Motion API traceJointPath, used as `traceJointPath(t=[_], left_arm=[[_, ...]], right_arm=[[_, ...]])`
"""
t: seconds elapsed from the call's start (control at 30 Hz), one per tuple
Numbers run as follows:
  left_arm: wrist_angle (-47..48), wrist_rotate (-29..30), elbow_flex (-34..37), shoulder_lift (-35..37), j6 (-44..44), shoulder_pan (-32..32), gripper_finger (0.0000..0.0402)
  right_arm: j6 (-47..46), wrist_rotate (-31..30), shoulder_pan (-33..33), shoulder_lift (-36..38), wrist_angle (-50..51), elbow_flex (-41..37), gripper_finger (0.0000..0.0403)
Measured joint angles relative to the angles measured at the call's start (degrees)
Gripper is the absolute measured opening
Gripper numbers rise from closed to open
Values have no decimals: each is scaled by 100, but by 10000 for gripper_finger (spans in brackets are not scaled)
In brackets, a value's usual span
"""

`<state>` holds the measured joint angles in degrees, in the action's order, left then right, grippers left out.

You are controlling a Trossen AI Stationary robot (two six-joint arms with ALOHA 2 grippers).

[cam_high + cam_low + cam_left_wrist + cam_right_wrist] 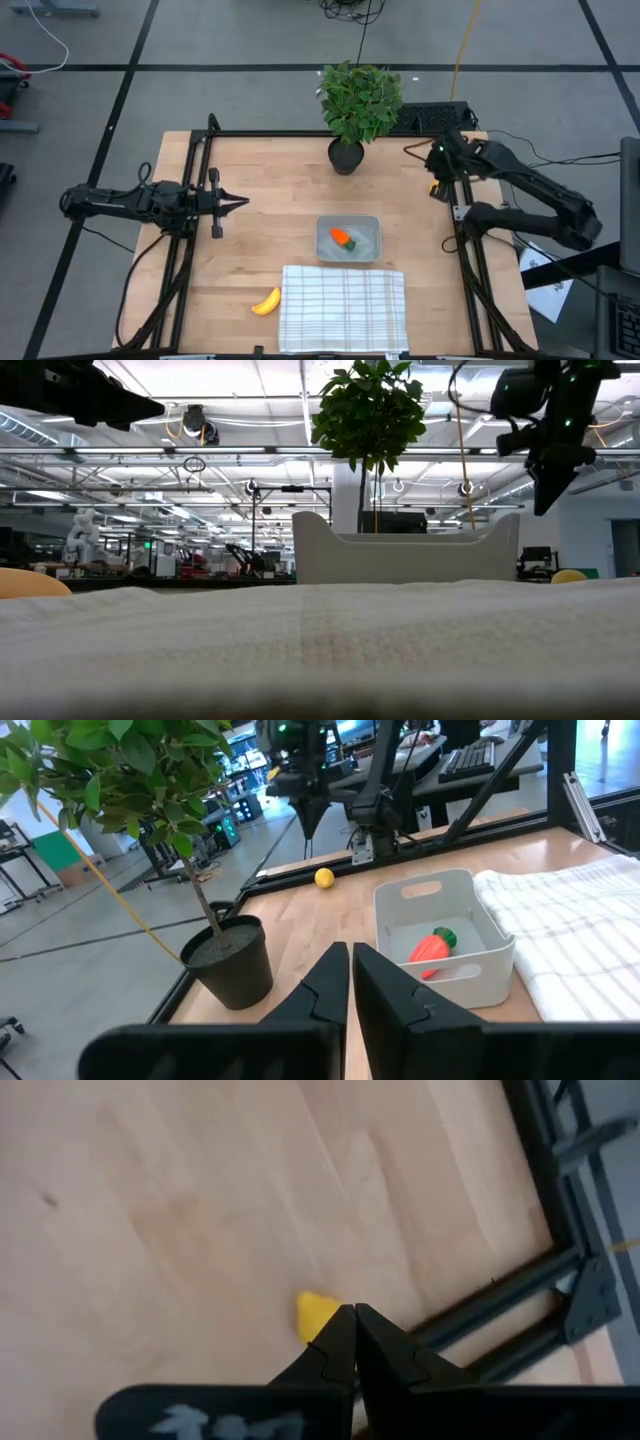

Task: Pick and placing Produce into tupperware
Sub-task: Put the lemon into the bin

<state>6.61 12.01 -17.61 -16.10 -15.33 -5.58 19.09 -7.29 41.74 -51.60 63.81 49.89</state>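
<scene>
The translucent tupperware (365, 240) sits mid-table, and the orange carrot (343, 238) lies inside it, also visible in the left wrist view (430, 946). The yellow banana (266, 303) lies on the wood to the left of the checked cloth. The small round yellow fruit (314, 1313) rests on the table near the right edge (324, 877). My right gripper (352, 1314) is shut and hangs point-down in the air above this fruit (548, 500), clear of it. My left gripper (240, 203) is shut and waits at the table's left side.
A leafy plant in a black pot (345, 157) stands at the far middle of the table. The white checked cloth (343, 308) lies at the near edge, just in front of the tupperware. A black frame rail (520, 1305) runs along the right edge beside the fruit.
</scene>
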Motion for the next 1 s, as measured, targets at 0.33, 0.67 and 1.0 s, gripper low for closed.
traceJointPath(t=[0.33, 0.67, 1.0], left_arm=[[81, 2, 0, -2, 4, 0, 24], [113, 2, 0, -2, 6, 0, 24], [144, 0, 0, -1, 17, 0, 24]], right_arm=[[608, 494, 572, -481, 353, 0, 1], [615, 435, 572, -883, 529, 0, 79], [952, 437, 572, -1107, 555, -2, 225]])
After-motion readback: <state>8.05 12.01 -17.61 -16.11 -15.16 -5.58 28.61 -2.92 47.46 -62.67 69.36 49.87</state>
